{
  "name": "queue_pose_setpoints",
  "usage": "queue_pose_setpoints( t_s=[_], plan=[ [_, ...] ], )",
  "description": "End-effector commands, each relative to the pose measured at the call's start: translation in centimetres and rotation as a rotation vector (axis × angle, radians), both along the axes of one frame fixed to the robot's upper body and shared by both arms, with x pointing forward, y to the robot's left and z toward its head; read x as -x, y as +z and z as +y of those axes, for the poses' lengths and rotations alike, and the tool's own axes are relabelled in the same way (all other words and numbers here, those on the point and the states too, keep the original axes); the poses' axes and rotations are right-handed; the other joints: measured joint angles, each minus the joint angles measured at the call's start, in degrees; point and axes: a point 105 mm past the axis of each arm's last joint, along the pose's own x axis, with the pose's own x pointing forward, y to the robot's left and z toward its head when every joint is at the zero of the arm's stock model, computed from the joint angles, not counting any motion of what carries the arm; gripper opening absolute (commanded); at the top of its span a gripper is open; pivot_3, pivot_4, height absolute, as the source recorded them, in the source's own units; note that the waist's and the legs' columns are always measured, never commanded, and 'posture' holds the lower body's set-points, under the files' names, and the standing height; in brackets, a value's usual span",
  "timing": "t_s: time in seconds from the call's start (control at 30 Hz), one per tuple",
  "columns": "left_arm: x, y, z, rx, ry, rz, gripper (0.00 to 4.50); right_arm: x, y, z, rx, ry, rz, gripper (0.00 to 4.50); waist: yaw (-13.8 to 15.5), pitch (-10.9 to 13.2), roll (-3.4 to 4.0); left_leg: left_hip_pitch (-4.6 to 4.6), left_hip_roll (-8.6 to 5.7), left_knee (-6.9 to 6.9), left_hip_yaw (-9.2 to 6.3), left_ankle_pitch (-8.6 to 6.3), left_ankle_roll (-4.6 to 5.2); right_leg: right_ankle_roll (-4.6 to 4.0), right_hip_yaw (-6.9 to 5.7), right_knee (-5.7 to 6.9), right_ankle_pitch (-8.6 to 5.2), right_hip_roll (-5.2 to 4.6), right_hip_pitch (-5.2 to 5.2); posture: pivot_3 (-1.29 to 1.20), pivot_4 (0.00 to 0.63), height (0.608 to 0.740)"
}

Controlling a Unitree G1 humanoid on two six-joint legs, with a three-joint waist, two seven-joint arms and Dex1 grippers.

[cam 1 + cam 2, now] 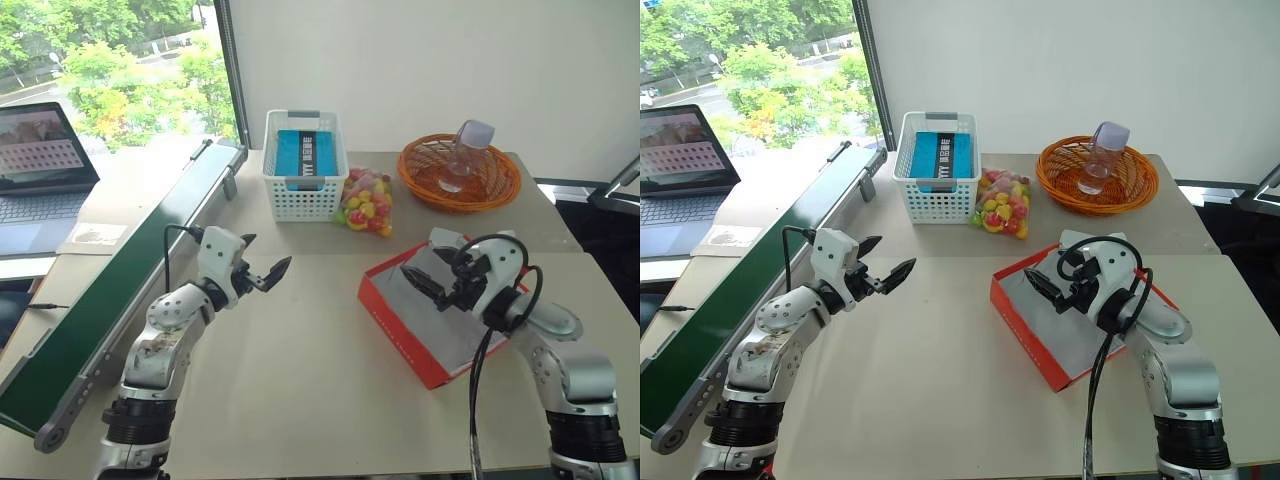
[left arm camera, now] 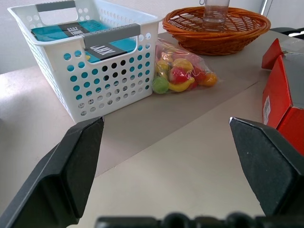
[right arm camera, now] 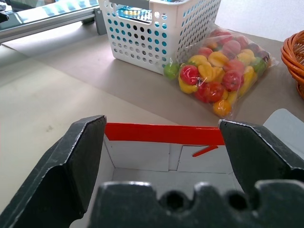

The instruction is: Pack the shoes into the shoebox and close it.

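Note:
The shoebox (image 1: 400, 335) lies open on the right side of the table, red outside and pale grey inside, and the part of its inside I can see holds nothing. My right gripper (image 1: 425, 268) hovers open over the box's far end; in the right wrist view its fingers (image 3: 80, 156) frame the red wall (image 3: 161, 134). My left gripper (image 1: 268, 255) is open above bare table left of the box, pointing toward the back. In the left wrist view the box's red corner (image 2: 278, 102) sits beside the far finger. The shoes are out of view.
At the back stand a white lattice basket (image 1: 305, 165) with a teal packet, a bag of toy fruit (image 1: 366, 202) and an orange wicker basket (image 1: 460, 172) holding a clear jar (image 1: 465, 150). A green conveyor (image 1: 130, 275) runs along the left, with a laptop (image 1: 40, 170) beyond.

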Motion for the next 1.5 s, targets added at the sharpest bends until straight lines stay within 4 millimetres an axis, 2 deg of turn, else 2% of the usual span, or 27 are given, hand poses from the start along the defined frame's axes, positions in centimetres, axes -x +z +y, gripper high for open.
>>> queue_pose_setpoints(
  t_s=[0.03,0.17,0.37,0.43,0.53,0.7,0.83,0.97,1.1,1.23,1.33,1.4,1.5],
  plan=[
    [0.1,1.0,-0.2,0.003,-0.013,-0.045,4.50,0.3,1.5,0.3,0.009,0.020,-0.048,4.47,0.00,0.00,0.00,0.00,0.00,0.00,0.00,0.00,0.00,0.00,0.00,0.00,0.00,0.00,0.00,0.00,0.150,0.740],
    [0.3,1.8,0.1,0.039,-0.017,-0.047,4.50,0.7,1.2,0.7,0.054,0.070,-0.010,4.47,0.00,0.00,0.00,0.00,0.00,0.00,0.00,0.00,0.00,0.00,0.00,0.00,0.00,0.00,-0.01,0.00,0.150,0.740],
    [0.9,3.2,1.8,0.128,-0.009,-0.015,4.50,2.1,3.2,1.6,0.104,0.227,0.061,4.47,-0.14,0.01,-0.01,-0.01,0.02,-0.01,-0.02,0.00,0.00,-0.02,0.00,0.00,-0.01,-0.01,-0.03,0.00,0.150,0.740],
    [1.0,3.7,2.7,0.138,0.018,-0.013,4.50,1.8,4.4,1.9,0.105,0.254,0.056,4.47,-0.18,0.01,-0.01,-0.01,0.02,0.00,-0.02,0.00,0.00,-0.02,0.00,0.00,0.00,-0.02,-0.04,0.00,0.150,0.740],
    [0.8,4.9,4.4,0.148,0.079,-0.029,4.50,1.0,6.2,3.7,0.118,0.325,0.026,4.47,-0.29,0.01,-0.01,0.01,0.04,0.00,-0.02,0.00,0.00,-0.04,0.00,0.01,-0.01,0.00,-0.06,0.00,0.150,0.740],
    [0.8,6.1,5.8,0.113,0.138,-0.052,4.50,-0.9,7.9,6.4,0.078,0.392,-0.031,4.47,-0.08,0.02,-0.03,-0.02,0.02,-0.02,-0.03,-0.01,0.00,-0.03,-0.02,-0.05,-0.03,0.01,-0.04,0.00,0.150,0.740],
    [1.2,6.6,7.2,0.073,0.189,-0.069,4.50,-2.3,7.8,7.8,0.074,0.419,-0.049,4.47,0.10,0.03,-0.04,-0.14,0.00,-0.03,-0.04,-0.01,0.01,-0.01,-0.03,-0.06,-0.01,0.01,-0.10,0.00,0.150,0.740],
    [1.8,6.7,7.9,0.031,0.205,-0.068,4.50,-2.5,7.5,8.6,0.043,0.461,-0.041,4.47,0.17,0.03,-0.04,-0.15,0.00,-0.03,-0.03,-0.01,0.01,-0.01,-0.05,-0.06,-0.01,0.00,-0.10,0.00,0.150,0.740],
    [2.4,7.5,10.5,-0.045,0.313,-0.089,4.50,-2.7,7.3,9.8,0.057,0.493,-0.060,4.47,-0.11,0.03,-0.04,-0.15,0.03,-0.03,-0.02,-0.01,0.00,-0.02,-0.05,-0.02,0.00,0.00,-0.13,0.00,0.150,0.740],
    [2.1,9.3,13.9,-0.072,0.453,-0.118,4.50,-2.7,7.4,10.8,0.071,0.515,-0.075,4.47,-0.23,0.03,-0.04,-0.13,0.07,-0.03,0.02,0.00,0.00,-0.06,-0.06,0.01,0.01,0.00,-0.20,0.00,0.150,0.740],
    [1.4,9.2,15.5,-0.062,0.521,-0.086,4.50,-2.4,7.2,11.5,0.074,0.541,-0.073,4.47,-0.10,0.03,-0.04,-0.13,0.06,-0.05,0.03,-0.01,-0.01,-0.06,-0.08,0.00,0.01,-0.02,-0.18,0.00,0.150,0.740],
    [1.2,8.9,15.8,-0.056,0.538,-0.069,4.50,-2.4,7.2,11.6,0.077,0.545,-0.075,4.47,-0.02,0.03,-0.04,-0.13,0.04,-0.05,0.03,-0.01,-0.01,-0.05,-0.09,0.00,0.00,-0.03,-0.17,0.00,0.150,0.740],
    [-0.6,7.8,14.6,-0.015,0.524,-0.016,4.50,-2.2,7.1,11.8,0.086,0.545,-0.079,4.47,0.29,0.04,-0.06,-0.15,0.03,-0.05,0.02,-0.01,-0.01,-0.05,-0.12,0.01,0.01,-0.05,-0.17,0.00,0.150,0.740]
  ],
)
